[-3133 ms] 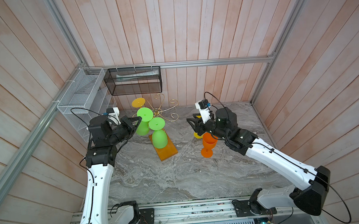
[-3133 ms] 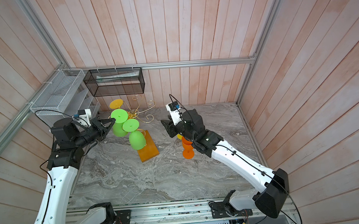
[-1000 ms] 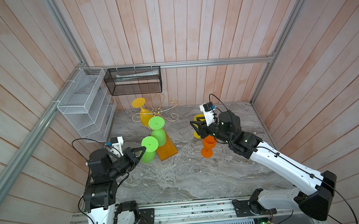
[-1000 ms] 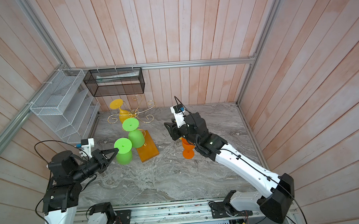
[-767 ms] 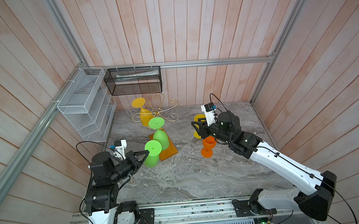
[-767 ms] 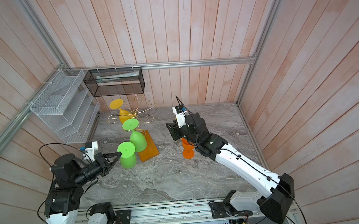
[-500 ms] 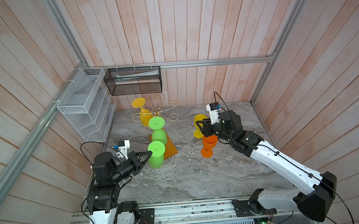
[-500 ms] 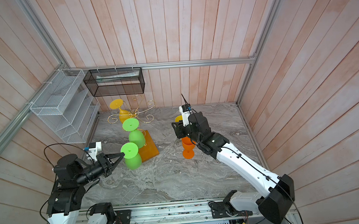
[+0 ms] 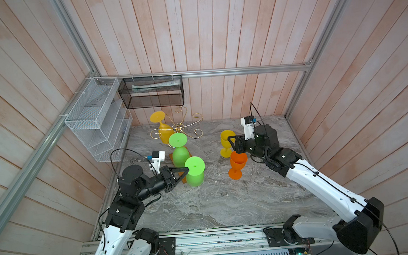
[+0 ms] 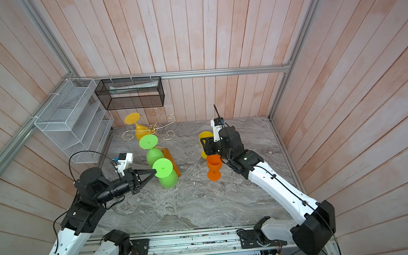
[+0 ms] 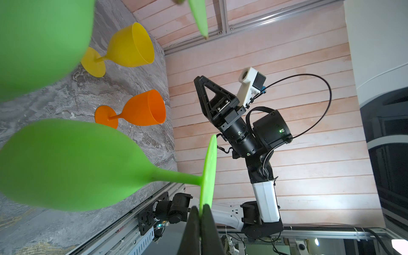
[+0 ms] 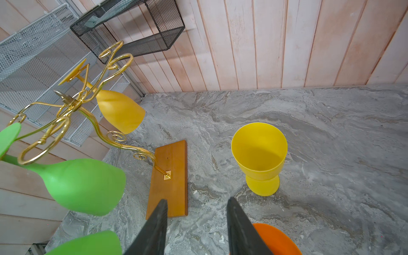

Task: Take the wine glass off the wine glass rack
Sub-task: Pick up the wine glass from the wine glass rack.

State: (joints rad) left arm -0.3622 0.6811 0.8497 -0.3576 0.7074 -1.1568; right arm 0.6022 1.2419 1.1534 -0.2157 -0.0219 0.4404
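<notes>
Wine glass (image 9: 195, 167), green, is off the wine glass rack (image 9: 178, 128) and hangs bowl-down just beside its wooden base, pinched by the foot's rim in my left pincer (image 11: 201, 213). My right pincer (image 12: 196, 199) hovers half-spread and empty over the orange glass (image 9: 238, 161). That thin edge grip could slip, so I'd lower slowly, clear of the base. Grey marbled tabletop (image 9: 215, 205); pale wood-plank walls (image 9: 192, 36) on three sides.

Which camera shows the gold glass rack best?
Right wrist view: the wine glass rack shows nearly whole: curls, stem, wooden base. Both top views see its curls from above, base mostly hidden. Left wrist view shows no clear part.
</notes>
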